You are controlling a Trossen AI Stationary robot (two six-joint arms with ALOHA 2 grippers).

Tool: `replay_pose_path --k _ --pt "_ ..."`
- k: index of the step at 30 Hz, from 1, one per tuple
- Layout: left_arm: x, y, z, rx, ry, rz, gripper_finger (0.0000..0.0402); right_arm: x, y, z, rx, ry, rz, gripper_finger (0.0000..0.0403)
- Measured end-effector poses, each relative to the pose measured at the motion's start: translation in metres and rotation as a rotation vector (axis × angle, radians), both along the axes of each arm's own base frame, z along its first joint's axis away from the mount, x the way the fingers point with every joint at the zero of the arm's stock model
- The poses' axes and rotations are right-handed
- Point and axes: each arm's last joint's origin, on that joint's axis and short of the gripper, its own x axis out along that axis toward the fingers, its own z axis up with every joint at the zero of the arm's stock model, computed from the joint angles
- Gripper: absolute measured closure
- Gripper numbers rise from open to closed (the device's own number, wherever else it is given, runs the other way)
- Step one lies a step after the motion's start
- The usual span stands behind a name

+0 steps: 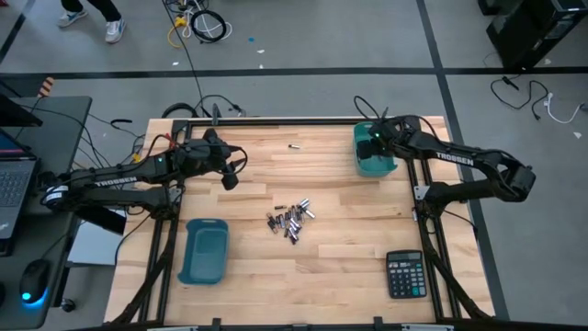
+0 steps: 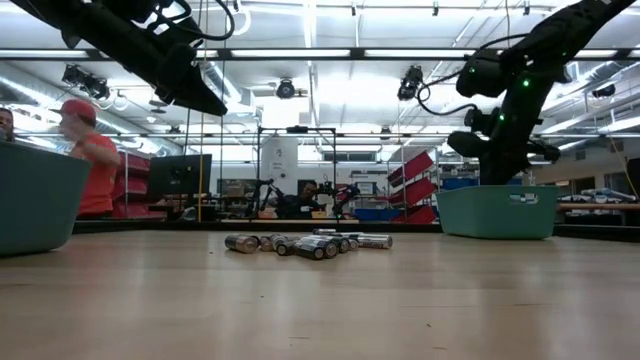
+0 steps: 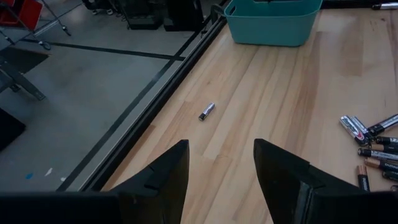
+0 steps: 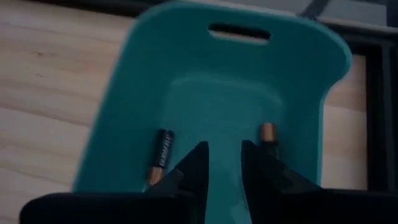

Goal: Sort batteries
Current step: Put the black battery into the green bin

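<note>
Right wrist view: right gripper (image 4: 222, 163) hangs over the far teal bin (image 4: 205, 93), fingers narrowly parted, nothing between them; two batteries (image 4: 163, 149) already lie on the bin floor. High view: main pile (image 1: 291, 221) sits mid-counter (image 1: 349, 267), one stray cell (image 1: 294, 147) near the far edge, second bin (image 1: 204, 250) near the left front. Left gripper (image 3: 217, 168) hovers part open and empty, pointed toward the stray. Risk: round cells roll when nudged, so an off-centre pinch could send the stray off the edge.
</note>
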Motion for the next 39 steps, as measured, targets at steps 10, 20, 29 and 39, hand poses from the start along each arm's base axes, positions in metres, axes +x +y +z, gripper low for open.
replay_pose_path --k 10,20,29,39 --pt "0.001 -0.002 0.000 -0.033 -0.009 -0.066 0.0220 0.038 0.019 0.049 -0.151 -0.167 0.309 0.0323" --pt "0.001 -0.003 0.000 -0.048 -0.015 -0.092 0.0220 0.104 0.070 0.060 -0.370 -0.396 0.816 0.0323" --pt "0.001 -0.004 -0.002 -0.149 -0.045 -0.088 0.0220 0.162 0.089 0.046 -0.402 -0.366 0.990 0.0323" --pt "-0.001 -0.005 -0.005 -0.192 -0.020 -0.080 0.0220 0.219 0.101 0.039 -0.382 -0.303 1.183 0.0323"
